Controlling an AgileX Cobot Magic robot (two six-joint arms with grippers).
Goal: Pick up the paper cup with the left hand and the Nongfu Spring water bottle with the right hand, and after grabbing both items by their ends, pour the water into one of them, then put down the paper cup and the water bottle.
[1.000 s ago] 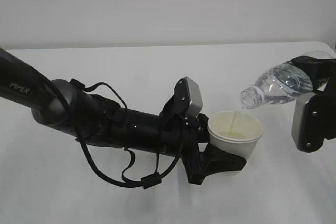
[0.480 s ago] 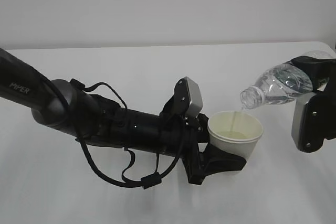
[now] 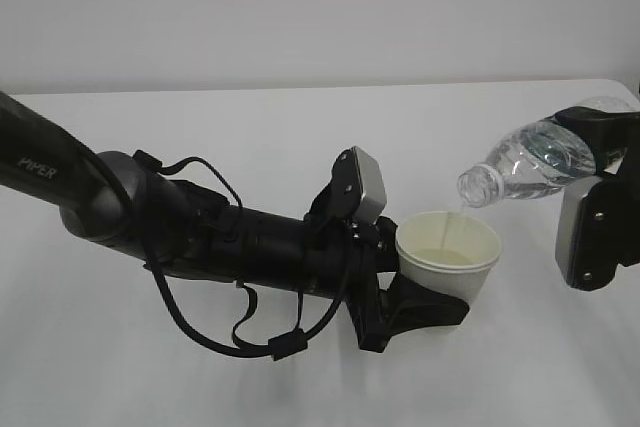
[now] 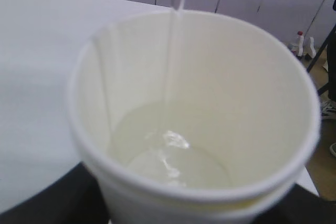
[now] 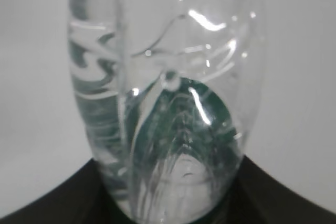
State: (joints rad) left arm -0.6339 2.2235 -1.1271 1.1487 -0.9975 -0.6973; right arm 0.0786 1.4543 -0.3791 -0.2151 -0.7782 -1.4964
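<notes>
1. At the left of the exterior view, the left hand (image 3: 425, 302) is seen reaching rightward over the white table (image 3: 300, 137); its black forearm bears white "PIPER" lettering (image 3: 38, 166), and loose black cables (image 3: 240, 332) hang in loops beneath it. A grey-capped camera block (image 3: 362, 185) stands just above the wrist.
2. The paper cup (image 3: 448, 265) is clamped between the left hand's fingers (image 3: 420, 309), which are closed on its lower part; the cup is held upright, its open mouth facing up, beyond the wrist and above the fingertips.
3. In the left wrist view, the cup (image 4: 199, 129) fills the frame; a shallow pool of water (image 4: 168, 153) lies at its bottom, and a thin stream falls into it from above the far rim. Nothing is seen standing between the stream and the cup's mouth.
4. The Nongfu Spring water bottle (image 3: 530, 162) is held up and to the right of the cup. Its long axis lies close to level, tipped down to the left, with the uncapped mouth just above the cup's far rim and the base toward the right hand.
5. The right hand (image 3: 600, 137) is closed on the bottle's base end at the right edge; its fingertips are largely hidden by the bottle. In the right wrist view, the bottle (image 5: 163, 98) points straight away from the fingers, water and the green label showing through its clear wall.
</notes>
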